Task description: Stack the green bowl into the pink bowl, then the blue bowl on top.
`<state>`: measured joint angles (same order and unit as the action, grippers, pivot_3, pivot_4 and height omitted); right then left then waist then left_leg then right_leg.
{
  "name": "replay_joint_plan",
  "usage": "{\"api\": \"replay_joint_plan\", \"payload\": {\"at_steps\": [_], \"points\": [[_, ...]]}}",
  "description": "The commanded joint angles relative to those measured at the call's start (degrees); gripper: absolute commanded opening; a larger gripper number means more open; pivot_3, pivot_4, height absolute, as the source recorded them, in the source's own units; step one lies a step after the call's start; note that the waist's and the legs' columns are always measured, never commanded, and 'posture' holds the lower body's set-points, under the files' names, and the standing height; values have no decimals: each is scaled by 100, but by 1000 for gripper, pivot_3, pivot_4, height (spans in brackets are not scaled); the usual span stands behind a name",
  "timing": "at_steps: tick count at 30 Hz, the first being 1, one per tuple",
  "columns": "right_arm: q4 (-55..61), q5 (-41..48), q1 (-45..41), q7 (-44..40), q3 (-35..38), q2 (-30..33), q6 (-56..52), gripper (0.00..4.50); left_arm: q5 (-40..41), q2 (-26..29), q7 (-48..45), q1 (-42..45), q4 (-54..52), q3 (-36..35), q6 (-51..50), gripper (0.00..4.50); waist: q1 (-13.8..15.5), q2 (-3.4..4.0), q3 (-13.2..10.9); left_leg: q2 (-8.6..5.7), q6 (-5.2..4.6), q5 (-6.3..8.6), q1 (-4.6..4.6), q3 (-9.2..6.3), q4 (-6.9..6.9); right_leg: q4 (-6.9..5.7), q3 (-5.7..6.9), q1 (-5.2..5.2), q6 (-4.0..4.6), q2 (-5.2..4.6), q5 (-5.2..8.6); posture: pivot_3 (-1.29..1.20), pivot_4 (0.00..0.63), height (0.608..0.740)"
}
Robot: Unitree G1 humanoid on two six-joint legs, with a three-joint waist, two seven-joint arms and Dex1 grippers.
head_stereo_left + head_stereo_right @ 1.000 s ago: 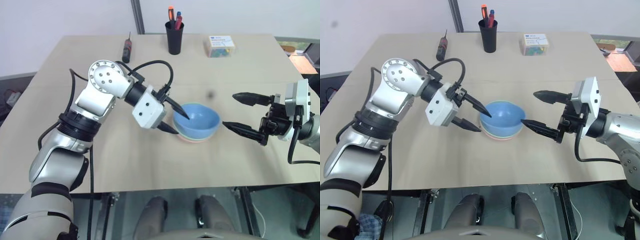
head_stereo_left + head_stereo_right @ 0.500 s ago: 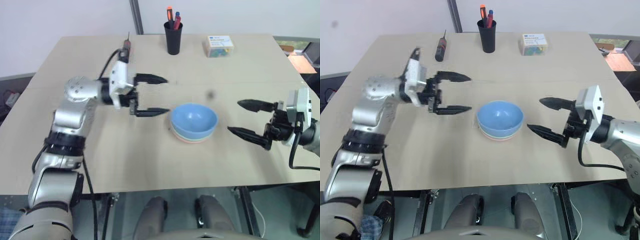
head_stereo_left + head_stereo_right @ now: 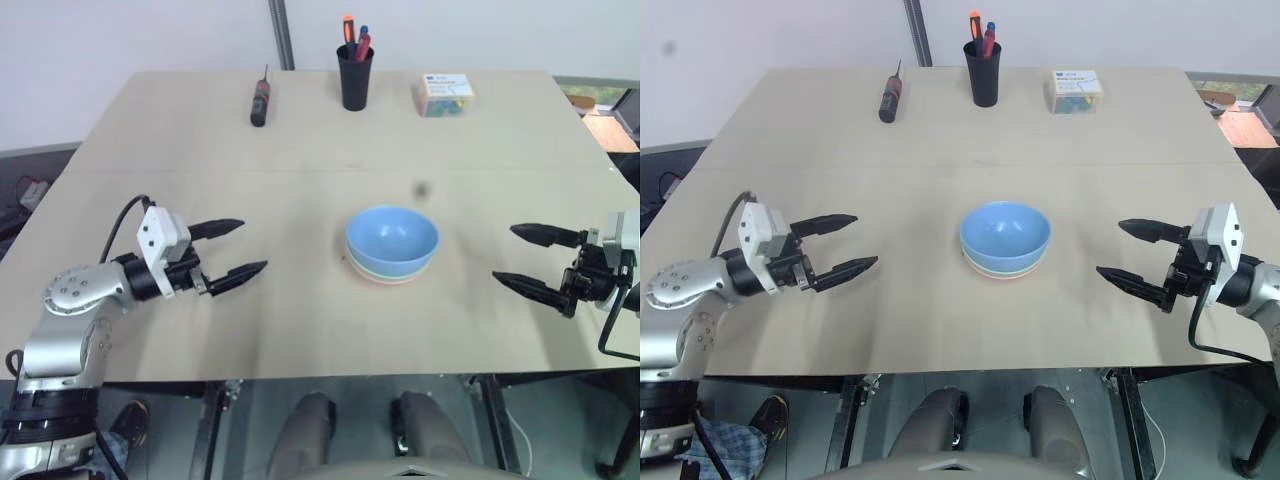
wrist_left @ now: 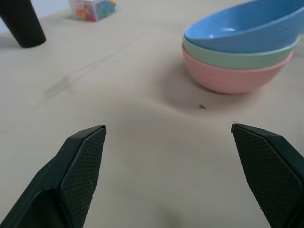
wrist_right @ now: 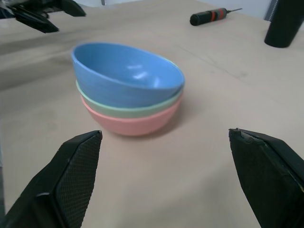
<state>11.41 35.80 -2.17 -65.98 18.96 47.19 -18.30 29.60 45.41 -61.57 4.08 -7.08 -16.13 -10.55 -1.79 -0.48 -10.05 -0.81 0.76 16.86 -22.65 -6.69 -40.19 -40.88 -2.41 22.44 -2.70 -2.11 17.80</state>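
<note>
Right wrist view: round sky-blue plastic bowl point(image 5: 127, 73) nested in mint-green plastic bowl point(image 5: 128, 110), itself in salmon-pink plastic bowl point(image 5: 130, 123), mid beige table point(image 3: 300, 310). Left tool point(image 3: 232, 250) and right tool point(image 3: 522, 259) both spread wide, empty, flanking stack, well apart from it

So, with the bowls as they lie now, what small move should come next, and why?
Probably none on the bowls: the blue bowl sits in the green bowl, which sits in the pink bowl. Both grippers, left and right, stand open and apart; I would just rest them.
</note>
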Motion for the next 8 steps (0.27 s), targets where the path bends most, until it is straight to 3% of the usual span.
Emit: {"api": "replay_joint_plan", "payload": {"at_steps": [1,8], "points": [[-244,-64,-189,-172,-11,-33,295,4500,166,-45,156,-196,-496,-300,9,4472,-7,3,-2,0,0,0,0,0,1,0,-1,0,0,-1,0,0,150,712],[-516,-116,-402,-395,-100,-32,441,4500,81,-100,293,-197,-585,-254,100,4472,-13,4,-1,0,0,0,0,1,3,1,-1,1,0,0,0,0,150,712]]}}
